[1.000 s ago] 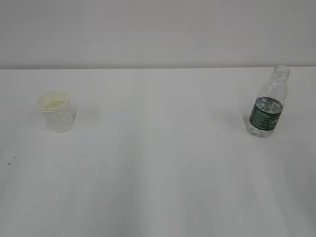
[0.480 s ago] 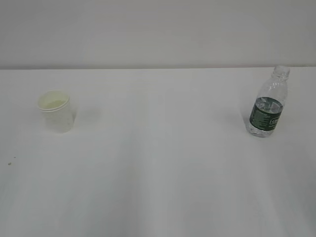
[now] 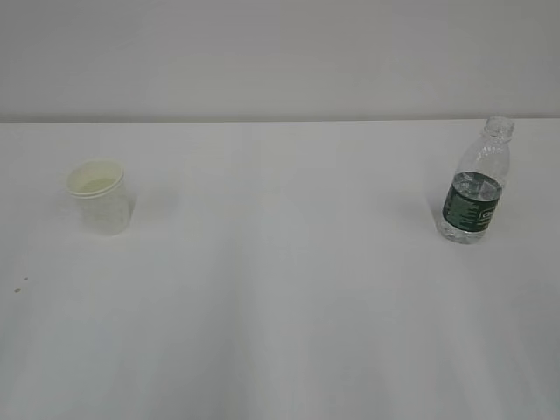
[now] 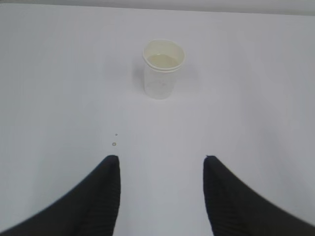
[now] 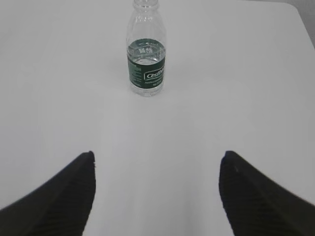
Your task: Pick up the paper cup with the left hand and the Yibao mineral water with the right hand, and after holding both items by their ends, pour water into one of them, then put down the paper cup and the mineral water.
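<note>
My white desk (image 3: 280,306) carries both items upright: the Yibao mineral water (image 3: 473,194) near the right edge, uncapped I think, and the paper cup (image 3: 99,195) near the left edge. I'm at the approach step. My right hand (image 5: 156,194) and left hand (image 4: 161,194) stand open, empty, well short; each must advance and close.

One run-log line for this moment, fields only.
left hand: open, empty, facing paper cup | right hand: open, empty, facing Yibao mineral water | both upright on table, untouched
</note>
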You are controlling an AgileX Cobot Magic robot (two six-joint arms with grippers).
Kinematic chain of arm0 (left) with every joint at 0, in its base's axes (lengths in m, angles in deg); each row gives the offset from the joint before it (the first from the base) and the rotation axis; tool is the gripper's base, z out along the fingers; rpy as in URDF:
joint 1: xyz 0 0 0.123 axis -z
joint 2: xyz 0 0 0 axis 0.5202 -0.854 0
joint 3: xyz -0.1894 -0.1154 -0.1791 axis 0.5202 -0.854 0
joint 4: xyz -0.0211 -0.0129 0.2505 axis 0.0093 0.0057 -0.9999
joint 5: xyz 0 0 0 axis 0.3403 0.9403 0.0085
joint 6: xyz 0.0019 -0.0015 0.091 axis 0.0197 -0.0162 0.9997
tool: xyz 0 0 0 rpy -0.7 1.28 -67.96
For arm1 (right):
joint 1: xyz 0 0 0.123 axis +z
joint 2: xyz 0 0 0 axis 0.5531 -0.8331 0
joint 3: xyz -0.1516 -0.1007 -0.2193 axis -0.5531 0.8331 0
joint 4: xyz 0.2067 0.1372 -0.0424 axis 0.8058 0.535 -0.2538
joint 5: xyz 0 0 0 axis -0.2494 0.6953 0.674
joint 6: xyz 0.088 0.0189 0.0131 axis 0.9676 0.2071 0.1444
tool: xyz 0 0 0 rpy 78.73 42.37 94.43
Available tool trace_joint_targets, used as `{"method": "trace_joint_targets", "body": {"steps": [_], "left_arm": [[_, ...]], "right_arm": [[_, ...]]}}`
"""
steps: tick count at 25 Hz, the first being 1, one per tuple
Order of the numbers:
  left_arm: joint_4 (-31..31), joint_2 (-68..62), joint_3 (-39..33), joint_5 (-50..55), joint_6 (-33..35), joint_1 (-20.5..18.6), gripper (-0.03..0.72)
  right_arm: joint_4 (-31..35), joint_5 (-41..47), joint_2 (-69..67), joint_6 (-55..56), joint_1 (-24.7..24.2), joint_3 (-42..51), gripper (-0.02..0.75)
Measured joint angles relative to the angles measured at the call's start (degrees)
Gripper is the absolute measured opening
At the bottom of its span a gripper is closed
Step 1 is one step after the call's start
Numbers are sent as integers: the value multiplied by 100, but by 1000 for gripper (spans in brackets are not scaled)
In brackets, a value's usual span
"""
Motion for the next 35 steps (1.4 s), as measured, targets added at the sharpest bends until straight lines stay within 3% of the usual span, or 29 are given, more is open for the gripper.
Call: {"method": "trace_joint_targets", "body": {"steps": [25,35], "left_arm": [[6,1182,82,1282,161,0,359],[6,1519,82,1344,180,0,358]], "right_arm": [[241,1581,1008,-138,0,-176,591],[254,2207,1170,-164,0,-311,591]]}}
